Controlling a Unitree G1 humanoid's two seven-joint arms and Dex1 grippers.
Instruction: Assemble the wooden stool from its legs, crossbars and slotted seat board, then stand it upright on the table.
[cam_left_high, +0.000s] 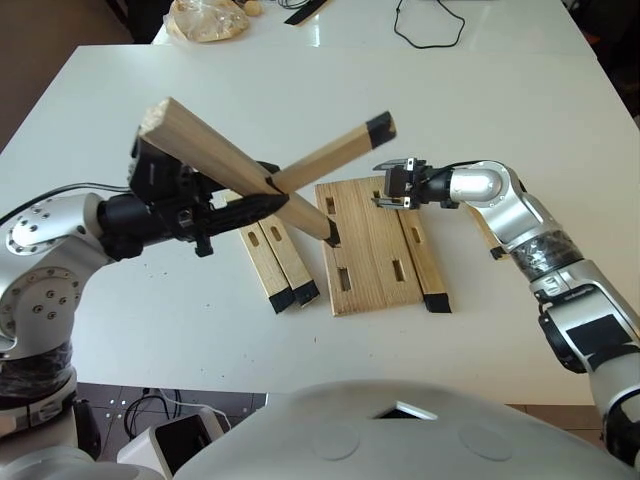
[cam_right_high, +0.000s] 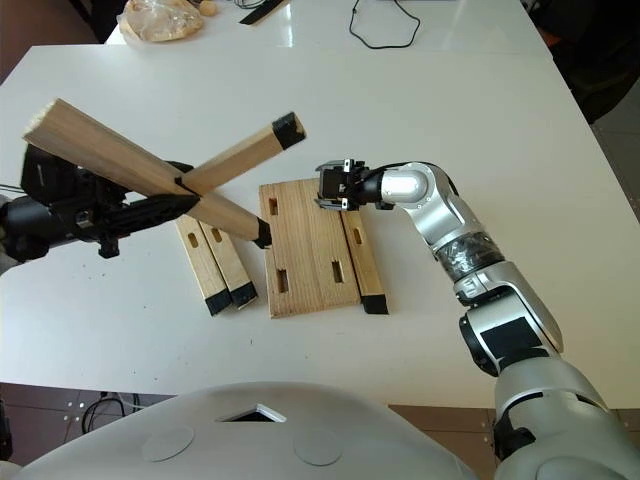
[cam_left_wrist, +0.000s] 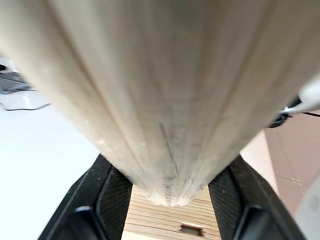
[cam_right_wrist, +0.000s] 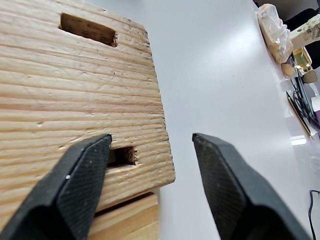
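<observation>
— Closest to you, your left gripper (cam_left_high: 270, 198) is clamped tight on a leg and a crossbar, two pieces joined in a T.
— Where do they sit against the seat board (cam_left_high: 375, 250)?
— Tilted above its left side. You can see the longer piece's lower end in the air above the board there.
— And the right gripper (cam_left_high: 392, 187)?
— It hovers over the board's far right corner, fingers spread, holding nothing.
— Anything else?
— Two loose legs (cam_left_high: 282, 262) lie side by side on the table (cam_left_high: 480, 90), just left of the board. Another leg (cam_left_high: 425, 262) lies along its right edge.
</observation>
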